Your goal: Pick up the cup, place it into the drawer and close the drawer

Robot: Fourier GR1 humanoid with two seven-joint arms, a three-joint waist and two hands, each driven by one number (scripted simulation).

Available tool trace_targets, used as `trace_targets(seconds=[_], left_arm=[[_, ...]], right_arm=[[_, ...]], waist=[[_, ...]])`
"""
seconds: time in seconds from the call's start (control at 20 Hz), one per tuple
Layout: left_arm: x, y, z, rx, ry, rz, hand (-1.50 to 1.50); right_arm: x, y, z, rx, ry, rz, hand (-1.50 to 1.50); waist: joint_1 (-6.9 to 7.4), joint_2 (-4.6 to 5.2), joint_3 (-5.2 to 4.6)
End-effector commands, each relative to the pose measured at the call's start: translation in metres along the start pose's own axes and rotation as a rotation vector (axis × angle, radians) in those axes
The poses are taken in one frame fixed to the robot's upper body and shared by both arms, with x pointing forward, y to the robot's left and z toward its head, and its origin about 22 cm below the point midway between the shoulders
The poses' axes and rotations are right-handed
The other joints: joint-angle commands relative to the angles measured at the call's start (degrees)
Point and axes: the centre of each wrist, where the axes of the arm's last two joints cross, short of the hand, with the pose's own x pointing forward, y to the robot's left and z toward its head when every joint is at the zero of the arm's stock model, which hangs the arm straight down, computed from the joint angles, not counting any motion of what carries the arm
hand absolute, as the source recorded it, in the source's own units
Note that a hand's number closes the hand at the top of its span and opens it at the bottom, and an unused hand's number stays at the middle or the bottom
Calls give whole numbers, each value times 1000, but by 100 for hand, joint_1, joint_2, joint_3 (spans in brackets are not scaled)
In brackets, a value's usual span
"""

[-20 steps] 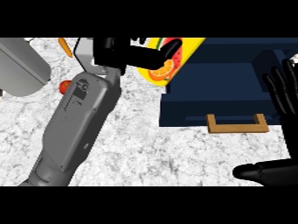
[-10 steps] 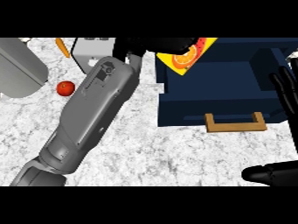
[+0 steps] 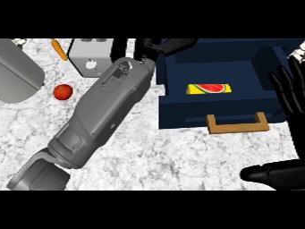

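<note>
Our left hand (image 3: 161,46) sits above the far-left corner of the open drawer (image 3: 240,67), with fingers that look relaxed and hold nothing. Our right hand (image 3: 303,96) rests spread at the right edge. The cup (image 3: 209,89) now lies inside the drawer against its front wall, showing a yellow face with a watermelon slice. We judge closing comes next: we should lift clear of the rim, then push squarely on the front by the wooden handle (image 3: 238,125).
</note>
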Motion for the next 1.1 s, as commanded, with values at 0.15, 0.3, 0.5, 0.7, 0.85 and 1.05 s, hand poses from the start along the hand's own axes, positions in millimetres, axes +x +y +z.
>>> trace_targets(seconds=[0.15, 0.3, 0.5, 0.7, 0.85, 1.05], left_arm=[[-8, -11, -1, 4, 17, -102, 150], [-12, -8, -3, -32, 28, -119, 150], [-16, -16, 2, -38, 58, -201, 150], [-35, -14, 17, -46, 88, -280, -150], [-24, -15, 5, -52, 91, -282, -150], [-17, -21, 5, -37, 76, -191, -150]], right_arm=[[0, 3, -7, 30, -9, -18, -150], [-15, 4, -7, 30, -7, -25, -150], [-12, 11, -5, 54, -17, -20, -150], [-5, 0, -8, 68, -6, -29, -150], [-2, 10, -13, 60, -38, -43, -150], [-3, 13, -11, 72, -38, -87, -150]], waist=[[-196, 44, 4], [-215, 84, 7], [-256, 57, 9], [-347, 72, 10], [-354, 97, 6], [-446, 121, 5]])
